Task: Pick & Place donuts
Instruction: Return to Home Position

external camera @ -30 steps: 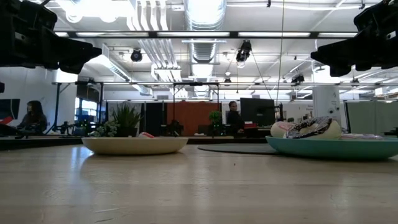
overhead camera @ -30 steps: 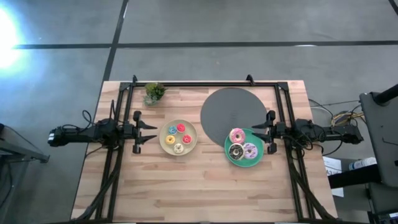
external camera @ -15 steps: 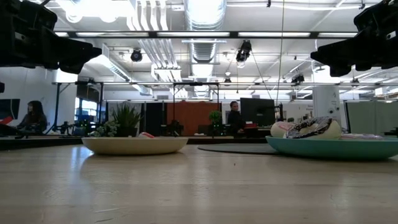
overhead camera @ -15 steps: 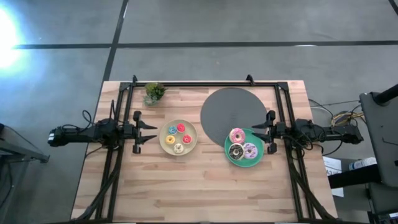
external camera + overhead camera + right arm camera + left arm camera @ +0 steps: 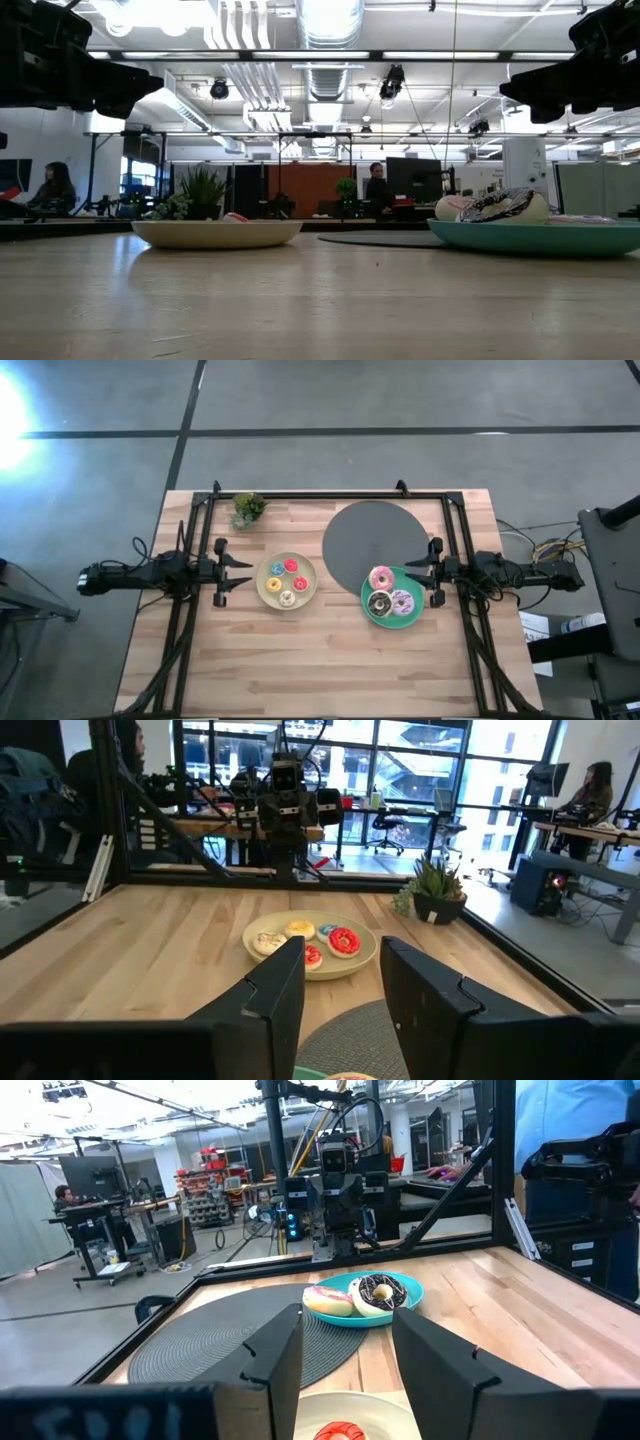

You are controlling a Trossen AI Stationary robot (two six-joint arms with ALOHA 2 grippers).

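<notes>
- The left pincer (image 5: 243, 573) hangs above the wooden surface (image 5: 300, 670), just left of the cream plate (image 5: 308, 596). Its fingers (image 5: 275, 1360) are spread apart with nothing between them.
- Five mini donuts lie on the cream plate, all to the right of that pincer. The blue donut (image 5: 277, 569) and a red donut (image 5: 291, 566) are on the far side, and a second red donut (image 5: 301, 583) is at the right. The yellow donut (image 5: 273, 586) is at the left and the whitish donut (image 5: 287, 598) is nearest.
- The right pincer (image 5: 408, 577) faces it from the other side, raised over the right part of the teal plate (image 5: 393, 623). It is likewise parted and empty.
- The teal plate holds three larger donuts packed close together. The pink donut (image 5: 380, 577) is on the far side, just left of the right pincer's tips. The chocolate-brown donut (image 5: 379, 603) is near-left and the lilac sprinkled donut (image 5: 402, 601) near-right.
- Both plates sit between the two pincers, apart from each other.
- A round grey mat (image 5: 372, 535) lies beyond the teal plate, and the plate overlaps its near edge.
- A small potted plant (image 5: 247, 508) stands far-left.
</notes>
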